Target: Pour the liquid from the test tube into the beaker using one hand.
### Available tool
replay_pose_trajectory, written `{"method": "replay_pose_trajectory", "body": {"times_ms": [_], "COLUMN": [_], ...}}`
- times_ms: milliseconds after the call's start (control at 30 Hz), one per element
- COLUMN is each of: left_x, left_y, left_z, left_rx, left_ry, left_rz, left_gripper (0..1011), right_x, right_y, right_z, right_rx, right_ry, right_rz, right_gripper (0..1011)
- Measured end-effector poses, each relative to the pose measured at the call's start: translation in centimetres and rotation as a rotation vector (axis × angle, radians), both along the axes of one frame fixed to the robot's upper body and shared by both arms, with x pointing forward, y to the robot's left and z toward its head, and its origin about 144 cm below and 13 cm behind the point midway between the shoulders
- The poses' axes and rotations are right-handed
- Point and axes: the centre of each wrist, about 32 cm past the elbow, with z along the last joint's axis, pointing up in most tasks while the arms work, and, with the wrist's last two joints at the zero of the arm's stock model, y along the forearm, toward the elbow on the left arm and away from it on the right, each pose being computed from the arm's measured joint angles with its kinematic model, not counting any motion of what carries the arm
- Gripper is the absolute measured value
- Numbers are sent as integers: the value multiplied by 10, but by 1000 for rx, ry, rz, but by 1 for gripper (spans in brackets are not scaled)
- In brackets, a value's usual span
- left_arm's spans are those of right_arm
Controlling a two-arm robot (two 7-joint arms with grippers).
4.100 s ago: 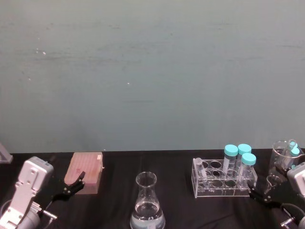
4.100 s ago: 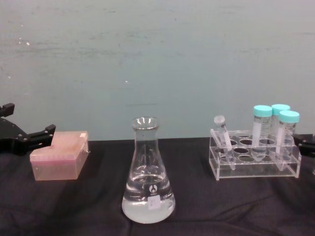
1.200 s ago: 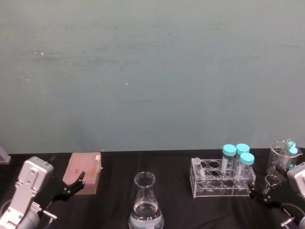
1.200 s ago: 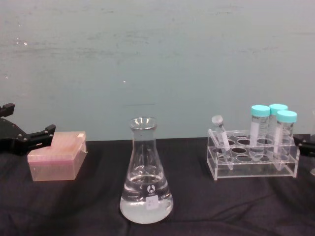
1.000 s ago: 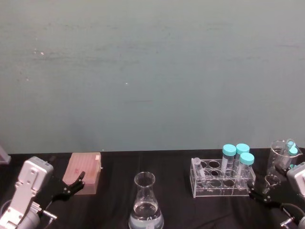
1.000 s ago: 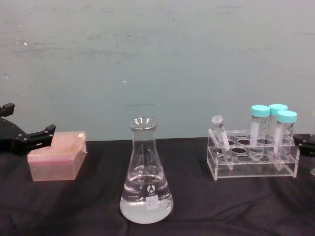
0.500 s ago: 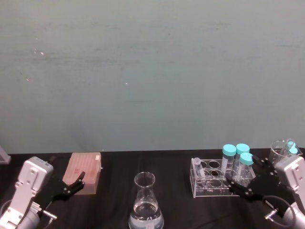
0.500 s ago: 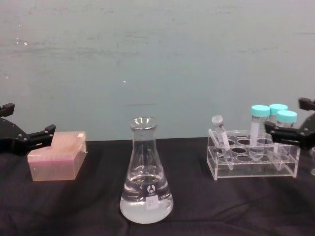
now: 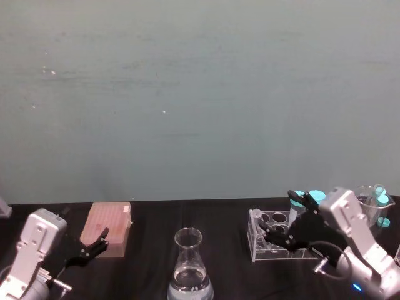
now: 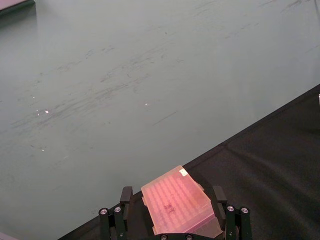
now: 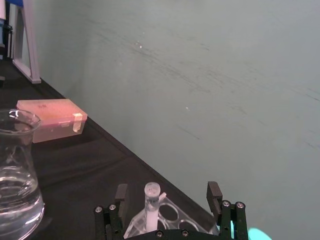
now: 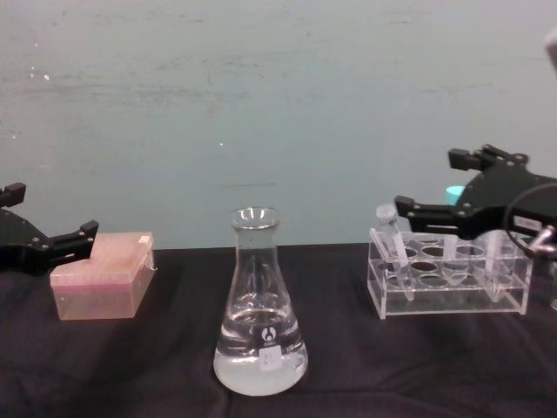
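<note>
The test tube (image 12: 389, 233) leans in the left end of a clear rack (image 12: 452, 299); I cannot make out the liquid inside it. It also shows in the head view (image 9: 255, 216) and the right wrist view (image 11: 151, 199). The beaker (image 12: 260, 322), a conical flask with clear fluid in its base, stands at the table's middle front (image 9: 187, 265). My right gripper (image 12: 426, 181) hovers open over the rack, level with the tube's top and just right of it (image 9: 277, 212). In the right wrist view the tube stands between the open fingers (image 11: 167, 192). My left gripper (image 12: 52, 209) rests open at the far left.
A pink tip box (image 12: 100, 279) sits just ahead of the left gripper (image 10: 171, 195). Teal-capped tubes (image 9: 317, 197) stand in the rack's right end, partly behind my right arm. A glass vessel (image 9: 369, 200) with more capped tubes is at the far right. A teal wall backs the table.
My right arm has lifted from the table's right edge and swung left, bringing its open gripper over the rack by the test tube. The left arm, flask and rack have stayed put.
</note>
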Motion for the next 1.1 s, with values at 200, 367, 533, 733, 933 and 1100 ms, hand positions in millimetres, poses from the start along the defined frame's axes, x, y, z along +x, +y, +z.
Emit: {"method": "replay_pose_trajectory", "body": {"times_ms": [200,367,533,733,933,1100], "left_x": [0,0,0,0,0,0], "left_y": [0,0,0,0,0,0], "left_z": [0,0,0,0,0,0], "left_rx": [0,0,0,0,0,0], "left_ry": [0,0,0,0,0,0], "left_rz": [0,0,0,0,0,0], "left_gripper": [1000,1000,1000,1000,1000,1000], "right_x": [18,28,36,43,46,48], "right_y": [11,18,26,32,34,35], "right_z": [0,-4,-9,-14,-18,-21], "right_rx": [-30,-49,-72,-104,-133,-151], "right_ry": [8,24,47,66,70,66], "right_rz": [5,10,17,12,7,-3], "right_gripper": [1003,1003,1003,1003,1003,1003]}}
